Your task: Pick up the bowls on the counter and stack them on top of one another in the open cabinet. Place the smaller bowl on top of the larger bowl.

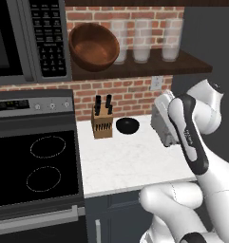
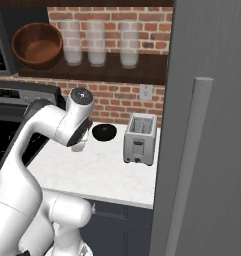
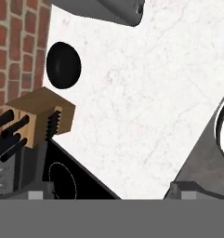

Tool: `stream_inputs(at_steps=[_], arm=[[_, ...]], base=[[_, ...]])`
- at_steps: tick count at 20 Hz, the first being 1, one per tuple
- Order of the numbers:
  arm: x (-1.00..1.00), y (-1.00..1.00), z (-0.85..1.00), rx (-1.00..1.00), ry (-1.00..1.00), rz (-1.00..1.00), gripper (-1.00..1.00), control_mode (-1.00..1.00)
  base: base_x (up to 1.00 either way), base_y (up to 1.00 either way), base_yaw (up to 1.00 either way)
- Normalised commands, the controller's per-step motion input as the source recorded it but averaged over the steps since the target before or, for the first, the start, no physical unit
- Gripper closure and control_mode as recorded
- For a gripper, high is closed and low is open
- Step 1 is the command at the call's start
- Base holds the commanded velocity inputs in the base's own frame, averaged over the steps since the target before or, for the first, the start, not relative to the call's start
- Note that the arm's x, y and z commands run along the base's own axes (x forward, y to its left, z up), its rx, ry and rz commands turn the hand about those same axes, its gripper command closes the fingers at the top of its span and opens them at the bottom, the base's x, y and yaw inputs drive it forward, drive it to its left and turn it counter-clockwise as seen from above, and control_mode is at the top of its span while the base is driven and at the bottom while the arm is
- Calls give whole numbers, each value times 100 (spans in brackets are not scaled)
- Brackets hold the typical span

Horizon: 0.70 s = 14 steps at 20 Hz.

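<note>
A: Starting at the far left, what's there?

B: The microwave (image 1: pixel 25 38) hangs over the black stovetop (image 1: pixel 35 166). Just right of the microwave, the larger bowl (image 1: pixel 93 46) sits on the open cabinet (image 1: pixel 135 70), tipped so its mouth faces out toward the room and slightly up. It's round, so there is no long axis to speak of, and nothing lies inside it.

A: And further along that shelf?

B: Three clear glasses (image 1: pixel 141 40) stand upright in a row to the right of the brown bowl, against the brick back wall. I can't tell whether anything is in them.

A: Down on the table?

B: On the white table (image 1: pixel 130 161), the knife block (image 1: pixel 102 122) stands near the stove edge with dark handles sticking up. Just beside it, to the right, the smaller bowl (image 1: pixel 128 125) rests upright, mouth up, close to the brick wall. Nothing is in it. The two don't touch. Right of the black bowl and well apart stands the toaster (image 2: pixel 140 138), slots up.

A: The claw?

B: The claw (image 3: pixel 111 195) hangs over the bare table, fingers spread wide, gripping nothing. From the hand view, the black bowl lies ahead toward the wall, the knife block beside it
</note>
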Motion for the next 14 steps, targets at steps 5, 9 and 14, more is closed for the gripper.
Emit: stream_inputs(at_steps=[5,9,14], arm=[[29,0,-46,0,12,0,-100,-100],[41,0,-27,0,7,0,-100,-100],[39,0,-25,0,2,0,-100,-100]], base=[[0,0,0],[0,0,0],[0,0,0]])
